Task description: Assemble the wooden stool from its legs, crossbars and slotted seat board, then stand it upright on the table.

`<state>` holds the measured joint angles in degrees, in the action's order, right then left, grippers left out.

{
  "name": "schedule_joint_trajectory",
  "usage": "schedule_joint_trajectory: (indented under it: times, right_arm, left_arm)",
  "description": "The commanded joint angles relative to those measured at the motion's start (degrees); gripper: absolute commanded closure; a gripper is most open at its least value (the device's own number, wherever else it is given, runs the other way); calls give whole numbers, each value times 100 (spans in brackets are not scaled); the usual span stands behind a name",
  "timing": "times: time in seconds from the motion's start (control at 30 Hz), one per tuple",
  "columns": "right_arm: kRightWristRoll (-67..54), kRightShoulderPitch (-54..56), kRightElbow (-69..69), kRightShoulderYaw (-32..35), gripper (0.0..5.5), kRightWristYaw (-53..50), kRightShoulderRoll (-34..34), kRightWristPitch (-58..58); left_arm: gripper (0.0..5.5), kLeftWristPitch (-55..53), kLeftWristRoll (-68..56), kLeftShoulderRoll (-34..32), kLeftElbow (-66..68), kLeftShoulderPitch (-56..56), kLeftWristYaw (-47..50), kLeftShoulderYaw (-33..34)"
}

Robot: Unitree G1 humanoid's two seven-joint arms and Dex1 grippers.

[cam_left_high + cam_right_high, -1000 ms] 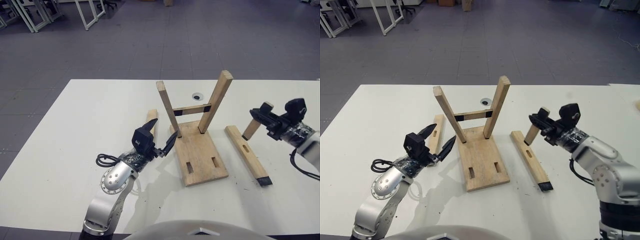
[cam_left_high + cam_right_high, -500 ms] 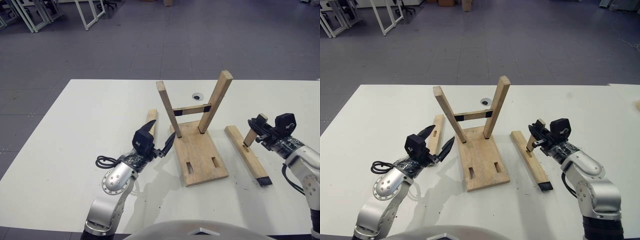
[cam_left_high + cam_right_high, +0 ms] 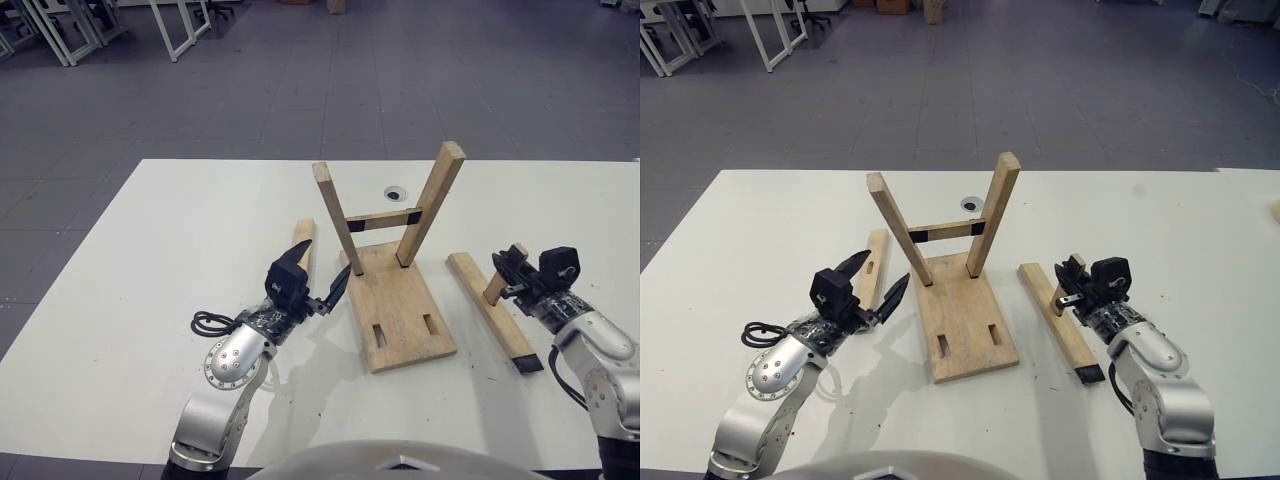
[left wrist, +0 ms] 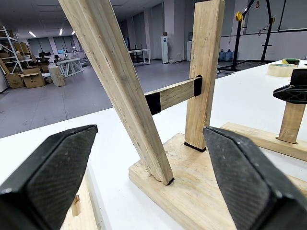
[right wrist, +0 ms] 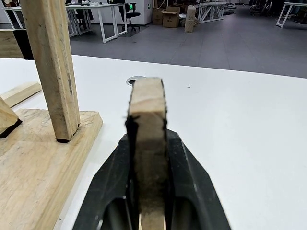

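1. Spanning the whole width of the head views, the white table [image 3: 150, 260] has its widest open surface on the left, beyond the left arm. More open surface lies on the far side behind the round hole [image 3: 394, 191].
2. The seat board [image 3: 400, 310] lies flat in the middle. Two legs, a left one [image 3: 335, 215] and a right one [image 3: 432, 200], stand in its far slots and lean apart. A crossbar [image 3: 383, 219] joins them. The two near slots are unfilled.
3. One loose leg [image 3: 303, 240] lies flat to the left of the board, and a slotted leg [image 3: 490, 315] lies flat to its right.
4. The left gripper [image 3: 326, 262] hovers between the left loose leg and the board's left edge. Its fingers are spread wide and hold nothing, and they point toward the standing legs.
5. The right gripper [image 3: 508, 270] pinches a short bar [image 3: 493, 290] near its upper end. The bar is tilted, and its lower end is down at the slotted leg. Whether it sits in the slot I cannot tell.
6. Both forearms come in low from the near edge. The left one angles right and the right one angles left, and a black cable [image 3: 210, 322] loops beside the left wrist.
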<state>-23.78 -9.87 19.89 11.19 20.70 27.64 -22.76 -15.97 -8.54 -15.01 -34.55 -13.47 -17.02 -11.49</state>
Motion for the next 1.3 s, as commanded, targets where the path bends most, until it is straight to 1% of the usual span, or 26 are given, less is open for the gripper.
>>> schedule_joint_trajectory:
  times: [0.03, 0.2, 0.3, 0.37, 0.47, 0.5, 0.57, 0.63, 0.73, 0.9, 1.07, 1.17, 1.3]
  right_arm:
    - [490, -666, -395, -219, 510, -62, -274, 419]
    - [552, -1180, -919, -318, 510, -3, -671, 1011]
    - [546, -1070, -1019, -355, 510, 40, -637, 1040]
    - [461, -830, -870, -408, 510, 56, -586, 877]
    - [285, -75, -329, -487, 510, -207, -624, 414]
    - [298, 123, -216, -506, 510, -350, -662, 249]
    - [508, 432, -108, -428, 510, -958, -864, -117]
    - [779, 536, 3, -350, 510, -1572, -1029, -533]
    - [1305, 570, 215, -452, 510, -2258, -1145, -1137]
    - [1390, 585, 409, -575, 510, -2195, -1258, -1271]
    - [1170, 907, 343, -389, 510, -2028, -1483, -1067]
    - [1192, 851, -52, -398, 510, -1819, -1616, -402]
    - [1446, 464, -646, -499, 510, -1681, -1720, 437]
  left_arm:
    - [142, -43, 93, 22, 21, -9, 49, -31]
    - [142, -47, 109, 84, 45, -16, 71, -47]
    - [142, -67, 102, 83, 21, -19, 48, -13]
    - [142, -83, 102, 92, 17, -5, 49, -20]
    - [142, -84, 119, 119, 25, -9, 70, -46]
    - [142, -85, 125, 127, 35, 0, 70, -60]
    - [142, -87, 128, 129, 42, 2, 70, -53]
    - [142, -101, 131, 131, 38, 3, 71, -42]
    - [142, -101, 129, 137, 5, -49, 85, -36]
    - [142, -103, 144, 154, 38, -2, 99, -29]
    - [142, -113, 164, 141, 59, 8, 84, -34]
    - [142, -119, 169, 134, 73, 31, 73, -41]
    - [142, -134, 161, 121, 115, 87, 39, -46]
